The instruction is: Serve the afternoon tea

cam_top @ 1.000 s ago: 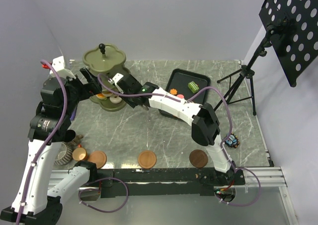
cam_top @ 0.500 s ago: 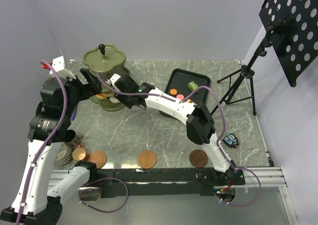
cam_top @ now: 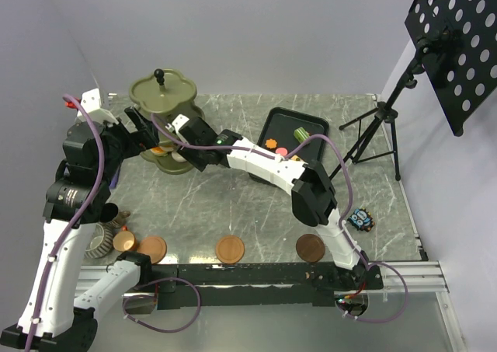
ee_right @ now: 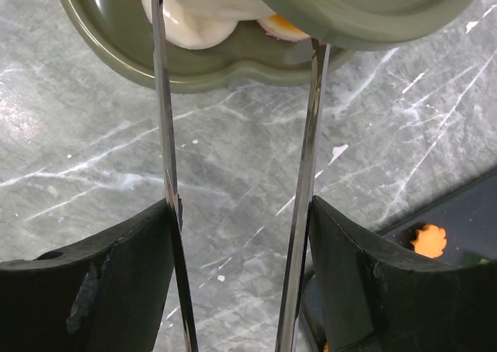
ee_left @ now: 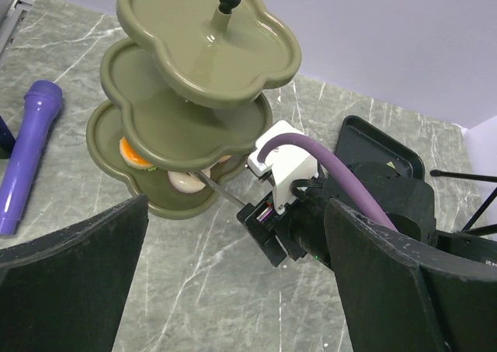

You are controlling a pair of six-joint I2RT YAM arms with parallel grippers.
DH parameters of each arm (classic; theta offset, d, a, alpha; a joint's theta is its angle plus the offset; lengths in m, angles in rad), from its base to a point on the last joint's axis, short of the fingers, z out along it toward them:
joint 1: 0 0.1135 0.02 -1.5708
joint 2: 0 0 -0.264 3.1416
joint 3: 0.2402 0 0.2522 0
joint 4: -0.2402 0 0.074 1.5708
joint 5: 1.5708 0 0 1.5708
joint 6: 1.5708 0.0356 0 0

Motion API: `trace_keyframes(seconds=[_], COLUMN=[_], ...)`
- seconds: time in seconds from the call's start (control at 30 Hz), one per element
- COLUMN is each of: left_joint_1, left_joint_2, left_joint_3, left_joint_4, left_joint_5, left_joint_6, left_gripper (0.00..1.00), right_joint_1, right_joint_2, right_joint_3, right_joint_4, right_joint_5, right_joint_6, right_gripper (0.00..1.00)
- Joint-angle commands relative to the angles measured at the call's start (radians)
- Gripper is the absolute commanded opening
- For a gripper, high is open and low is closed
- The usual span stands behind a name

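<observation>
A grey marble bench (cam_top: 233,204) before a plain wall (cam_top: 272,33) carried the stand (cam_top: 163,94) at its far left. On the stand's bottom tier lay an orange pastry (ee_left: 133,151) and a pale pastry (ee_left: 185,182); its upper tiers looked bare. Right of the stand, the tray (cam_top: 283,127) held more pastries (cam_top: 302,135). Well nearer than the stand, the saucers (cam_top: 230,249) sat without cups, so most serving seemed left. The right pincer (ee_right: 241,212) gripped tongs (ee_right: 165,134), blades apart, tips at the bottom tier, arm stretched low. The left pincer (ee_left: 237,204) hovered gaping, empty, facing the stand.
</observation>
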Motion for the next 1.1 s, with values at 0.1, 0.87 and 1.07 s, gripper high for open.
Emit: trace_keyframes(seconds=[0.1,0.87,1.07], left_joint_1=[-0.001,0.001,0.001], left_joint_2=[-0.012,-0.011,-0.005], left_joint_3=[0.029,0.028,0.026], left_joint_4=[0.033,0.033,0.033], left_joint_5=[-0.002,-0.003,0.003], left_joint_6=[0.012,0.014,0.009], left_gripper=[1.0,1.0,1.0], right_joint_1=[0.016,0.064,0.067], right_joint_2=[-0.089,-0.326,-0.441], right_joint_3=[-0.025,-0.325,-0.46], right_joint_4=[0.044,0.106,0.028], right_joint_5=[0.04,0.094,0.121], right_joint_6=[-0.013,0.024,0.107], right_gripper=[0.68,0.64,0.65])
